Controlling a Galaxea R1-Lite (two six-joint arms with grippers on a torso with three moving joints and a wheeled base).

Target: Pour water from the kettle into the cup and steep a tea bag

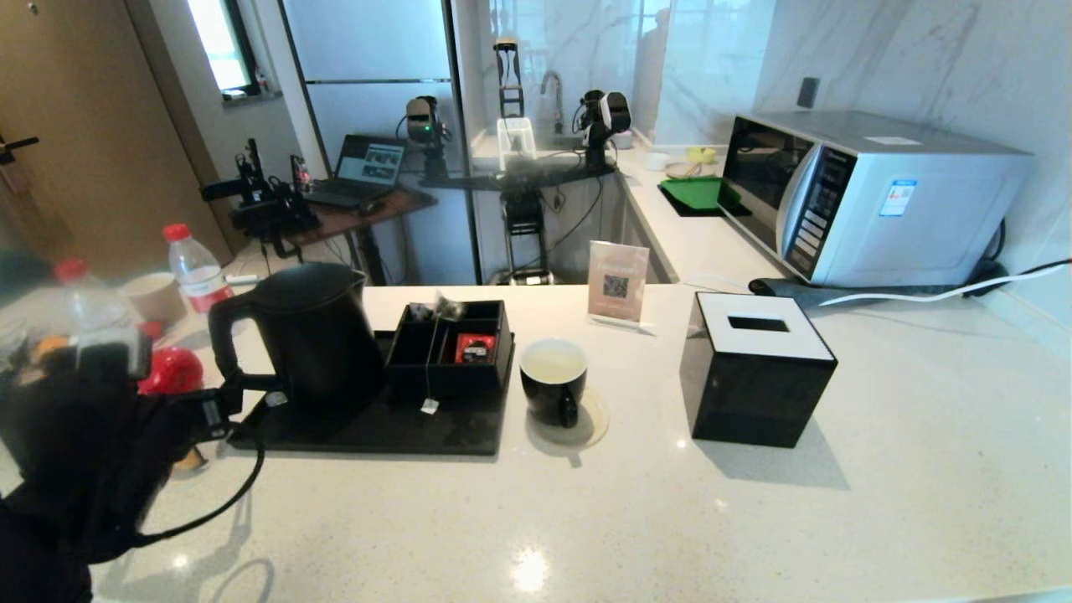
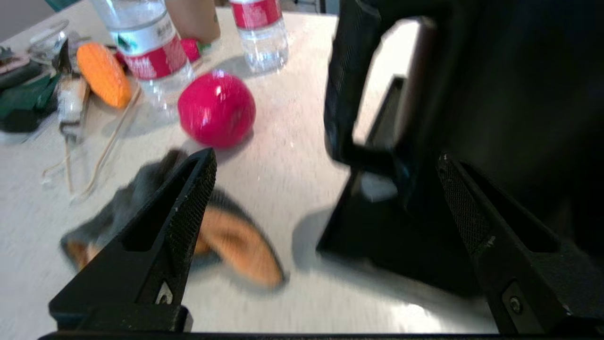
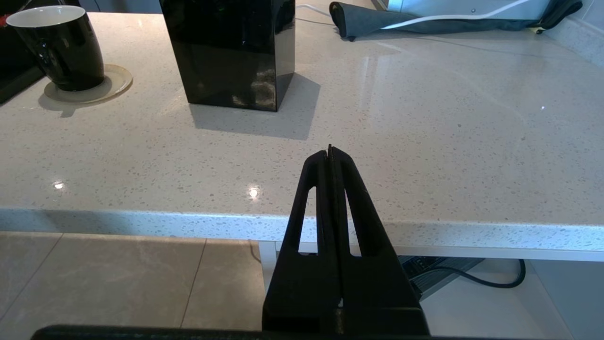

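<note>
The black kettle [image 1: 314,335] stands upright on the left end of a black tray [image 1: 377,431], its loop handle [image 2: 342,94] facing my left gripper. My left gripper [image 1: 224,408] hovers just outside the handle's lower end, open, with nothing between its fingers [image 2: 188,208]. The black cup [image 1: 553,377] sits on a coaster right of the tray, with what looks like water inside. The tea bag [image 1: 448,307] lies on a black compartment box, its string hanging down to the tag [image 1: 430,406]. My right gripper [image 3: 330,150] is shut and empty over the counter's front edge.
A black tissue box [image 1: 758,368] stands right of the cup, a microwave [image 1: 871,197] behind it. Left of the kettle are water bottles [image 1: 197,272], a paper cup [image 1: 155,297] and a red ball [image 2: 217,108]. A red packet [image 1: 475,347] lies in the box.
</note>
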